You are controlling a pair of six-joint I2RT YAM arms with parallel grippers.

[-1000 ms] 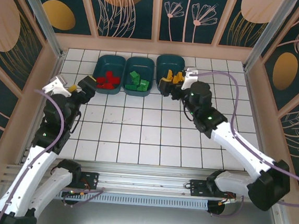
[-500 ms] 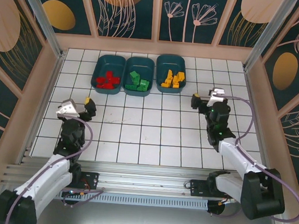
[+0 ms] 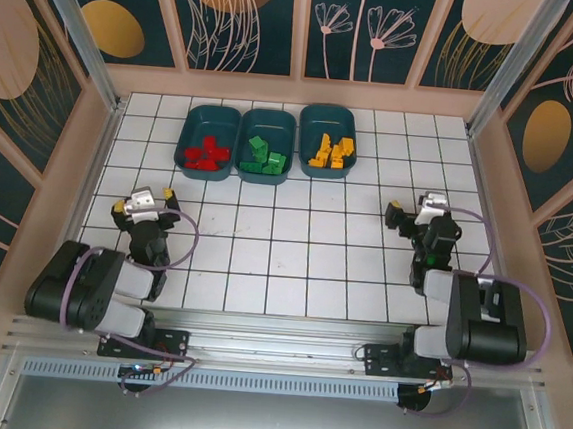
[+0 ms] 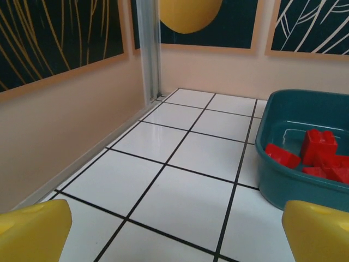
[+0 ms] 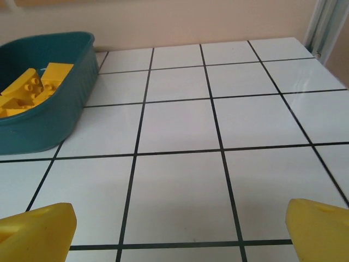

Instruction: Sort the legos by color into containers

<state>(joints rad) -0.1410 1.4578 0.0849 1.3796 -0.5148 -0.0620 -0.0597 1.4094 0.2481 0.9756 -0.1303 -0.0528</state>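
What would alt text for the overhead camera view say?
Three teal bins in a row at the far side of a tiled table hold red legos, green legos and yellow legos, sorted. The left hand and right hand sit open and empty nearer the front.

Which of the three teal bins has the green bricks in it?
The middle bin holds the green bricks; the left bin holds red bricks, the right bin yellow bricks.
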